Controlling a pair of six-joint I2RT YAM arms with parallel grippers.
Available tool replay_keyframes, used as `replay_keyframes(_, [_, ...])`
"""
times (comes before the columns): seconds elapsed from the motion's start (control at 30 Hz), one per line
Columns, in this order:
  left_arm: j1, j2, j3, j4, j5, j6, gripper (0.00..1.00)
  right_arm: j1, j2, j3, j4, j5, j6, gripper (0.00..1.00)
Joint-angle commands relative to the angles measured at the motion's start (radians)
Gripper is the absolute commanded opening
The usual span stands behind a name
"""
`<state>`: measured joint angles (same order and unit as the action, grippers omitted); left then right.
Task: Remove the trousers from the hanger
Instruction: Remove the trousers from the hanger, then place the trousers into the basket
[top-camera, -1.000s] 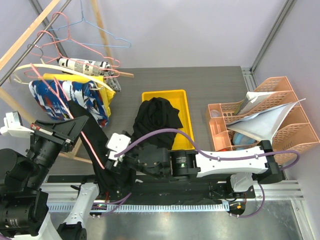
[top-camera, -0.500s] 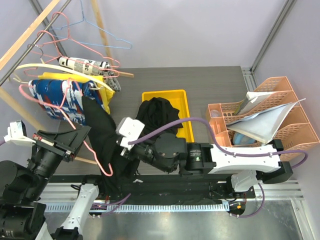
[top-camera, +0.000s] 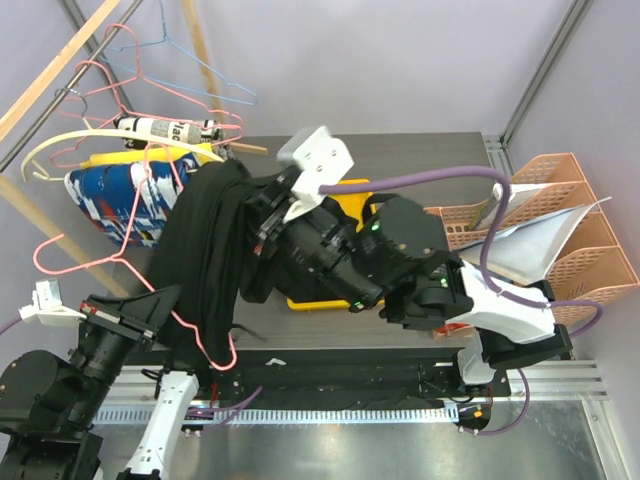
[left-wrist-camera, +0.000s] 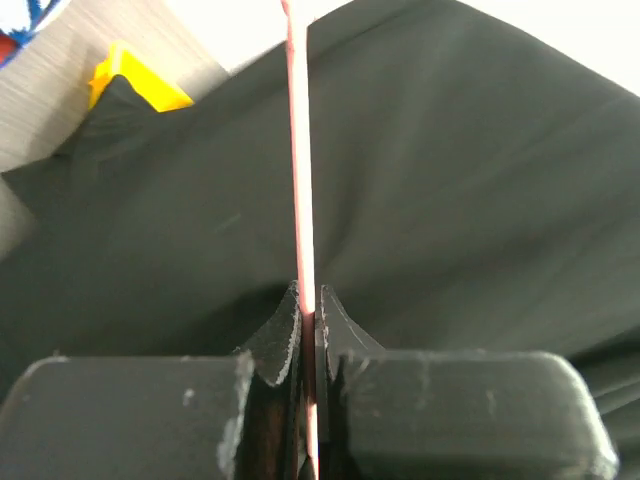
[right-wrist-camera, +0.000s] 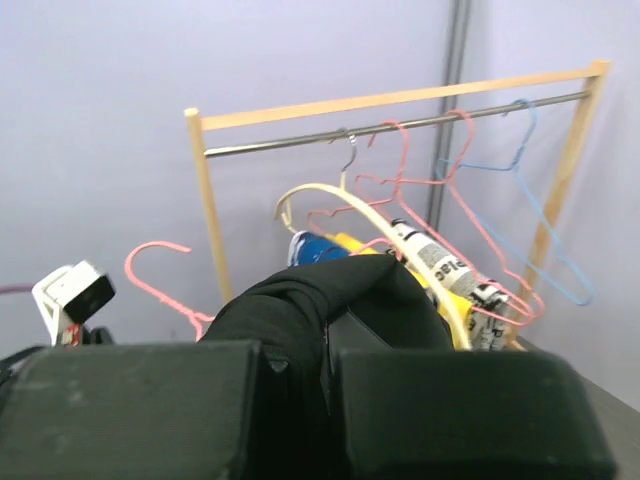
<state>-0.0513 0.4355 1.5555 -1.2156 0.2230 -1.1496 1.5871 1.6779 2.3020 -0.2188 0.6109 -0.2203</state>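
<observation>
The left tool (left-wrist-camera: 308, 305) is clenched on the thin wire of a pink hanger (left-wrist-camera: 298, 150), the wire running straight up between its closed fingers. The right tool (right-wrist-camera: 325, 350) is clamped on a bunched fold of the black trousers (top-camera: 205, 250), held high above the bench (top-camera: 430, 165). The trousers drape in a long dark fall from that grip down over the hanger's wire, off the grey wood-grain surface. Behind the right arm lies a yellow tray (top-camera: 350, 192); orange file baskets (top-camera: 560, 170) stand at the right edge. At the back left is a wooden-framed clothes rail (right-wrist-camera: 400, 97) with a blue wire hanger (right-wrist-camera: 545, 215) and a patterned garment (top-camera: 110, 195). Pale lilac walls (top-camera: 400, 60) enclose the bench.
</observation>
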Motion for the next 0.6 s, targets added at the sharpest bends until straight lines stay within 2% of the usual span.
replay_keyframes(0.0, [-0.002, -0.026, 0.000, -0.073, -0.040, 0.085, 0.00, -0.004, -0.043, 0.128, 0.173, 0.104, -0.114, 0.01])
replay_keyframes(0.17, [-0.007, 0.002, 0.072, -0.149, -0.074, 0.140, 0.00, -0.006, -0.095, 0.123, 0.284, 0.154, -0.241, 0.01])
replay_keyframes(0.33, [-0.021, 0.043, 0.197, -0.179, -0.099, 0.172, 0.00, -0.007, -0.147, 0.076, 0.308, 0.255, -0.370, 0.01])
replay_keyframes(0.43, [-0.032, 0.068, 0.279, -0.209, -0.132, 0.162, 0.00, -0.030, -0.196, -0.089, 0.315, 0.360, -0.467, 0.01])
replay_keyframes(0.47, [-0.035, 0.072, 0.300, -0.229, -0.143, 0.156, 0.00, -0.071, -0.211, -0.136, 0.315, 0.380, -0.470, 0.01])
replay_keyframes(0.53, [-0.047, 0.080, 0.336, -0.225, -0.162, 0.146, 0.00, -0.148, -0.283, -0.287, 0.270, 0.406, -0.377, 0.01])
replay_keyframes(0.57, [-0.053, 0.077, 0.337, -0.211, -0.163, 0.143, 0.00, -0.239, -0.312, -0.329, 0.228, 0.399, -0.310, 0.01])
